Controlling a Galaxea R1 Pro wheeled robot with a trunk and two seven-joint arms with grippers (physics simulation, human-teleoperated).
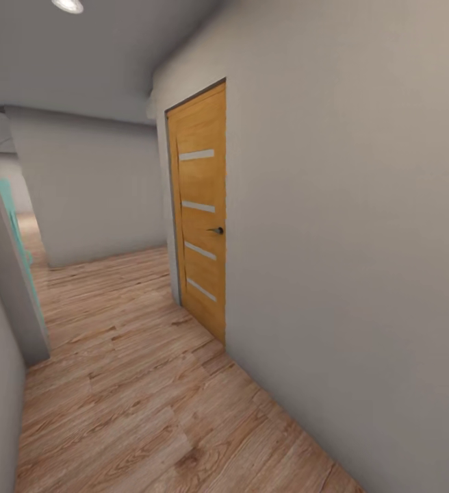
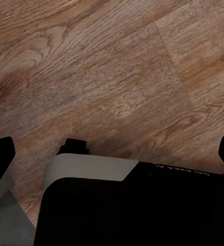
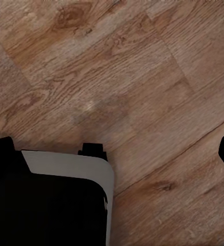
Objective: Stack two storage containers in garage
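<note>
Left tool (image 2: pixel 112 151) and right tool (image 3: pixel 112 148) each hang over the light wood plank floor (image 2: pixel 106 77) with nothing between the dark fingertips (image 2: pixel 0 154), which sit at opposite edges of each wrist view, set wide apart, above the robot's black and pale grey base (image 2: pixel 127 205). The head view shows a corridor of plain matt grey walls (image 1: pixel 361 260) and grained plank flooring, with a shut orange wooden door (image 1: pixel 200 212) bearing four pale horizontal strips and a small dark handle (image 1: pixel 216 231). A turquoise panel (image 1: pixel 12 219) at the left is mostly hidden behind a wall edge, its nature indistinct.
</note>
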